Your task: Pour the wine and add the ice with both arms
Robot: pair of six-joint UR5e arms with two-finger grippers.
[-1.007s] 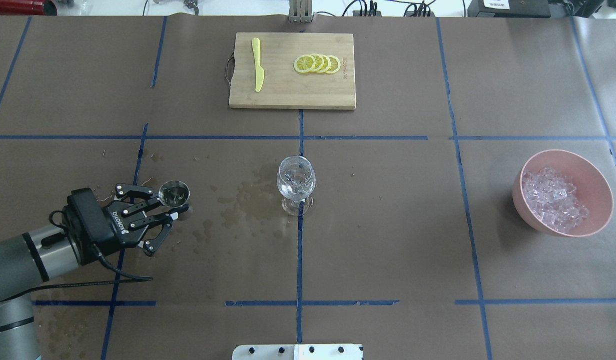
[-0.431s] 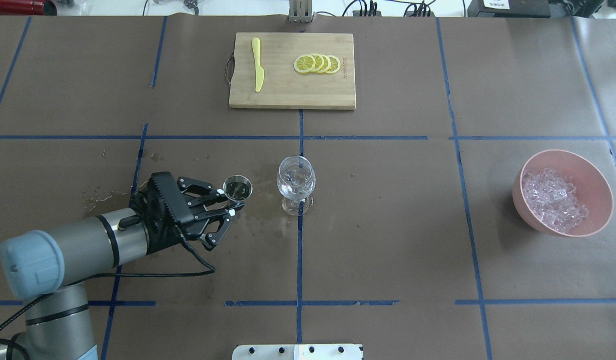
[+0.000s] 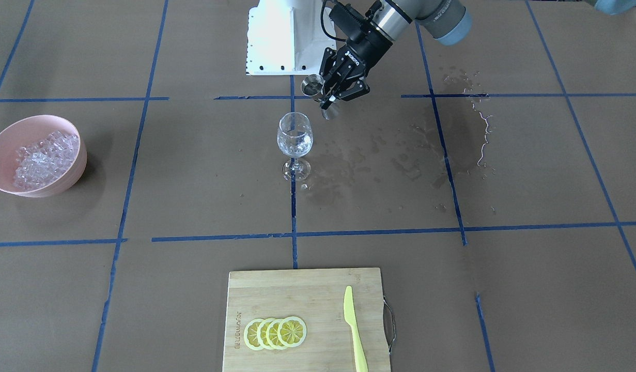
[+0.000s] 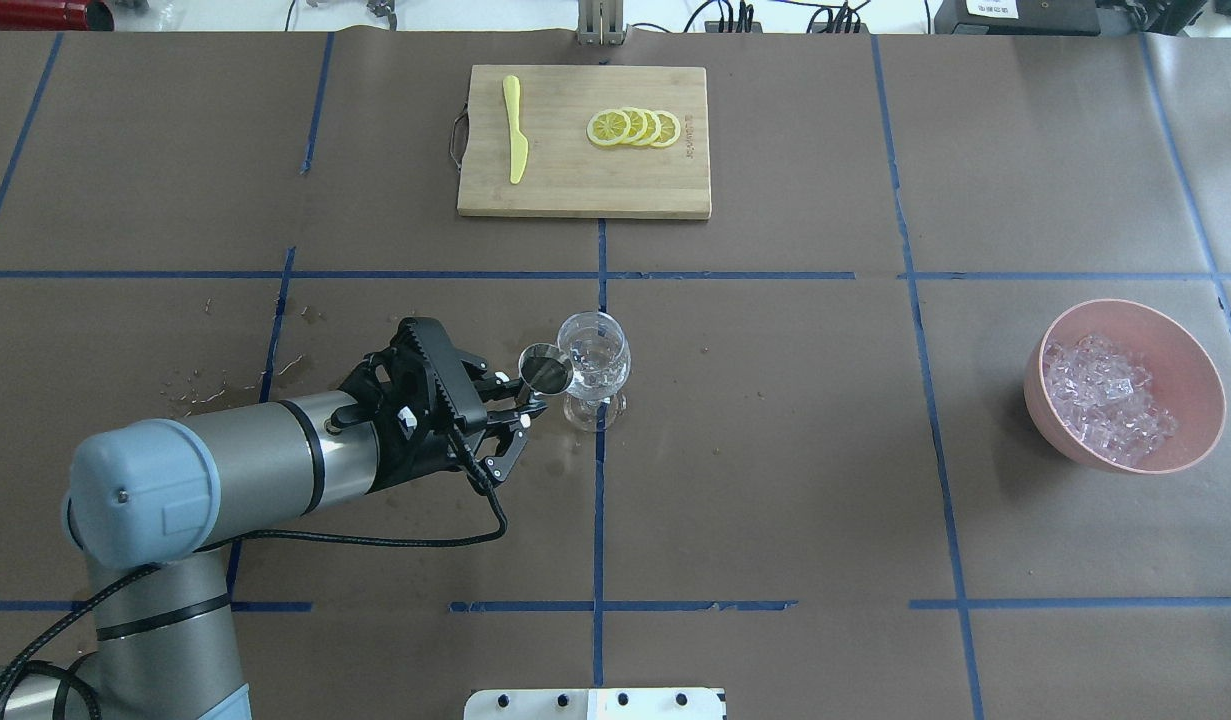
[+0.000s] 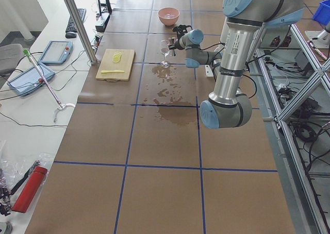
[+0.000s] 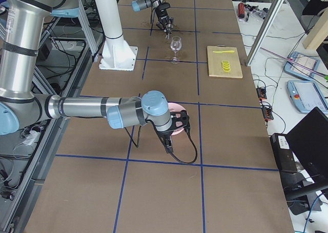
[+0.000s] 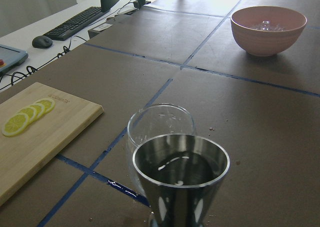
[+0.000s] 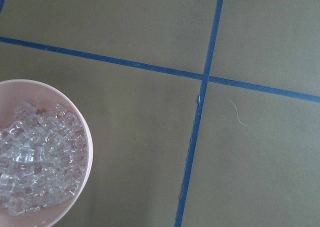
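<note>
The left end effector (image 4: 527, 398) is closed part-way, its black fingers clamped on the waist of a steel jigger (image 4: 546, 368). The jigger stands close to upright, long axis near vertical and mouth up, held above the desk (image 4: 775, 450) just beside the wine glass (image 4: 592, 362) on the glass's robot-left side; whether the two rims touch cannot be told. The wine (image 7: 180, 168) lies low inside the jigger, dark against the steel, its surface near level. The wine glass stands upright on a blue tape line. The ice (image 4: 1103, 398) is heaped in a pink bowl (image 4: 1197, 372) well apart, toward the desk's robot-right end. The right end effector (image 6: 178, 123) shows only in the right side view, in front of the bowl, and how far it is open cannot be told.
</note>
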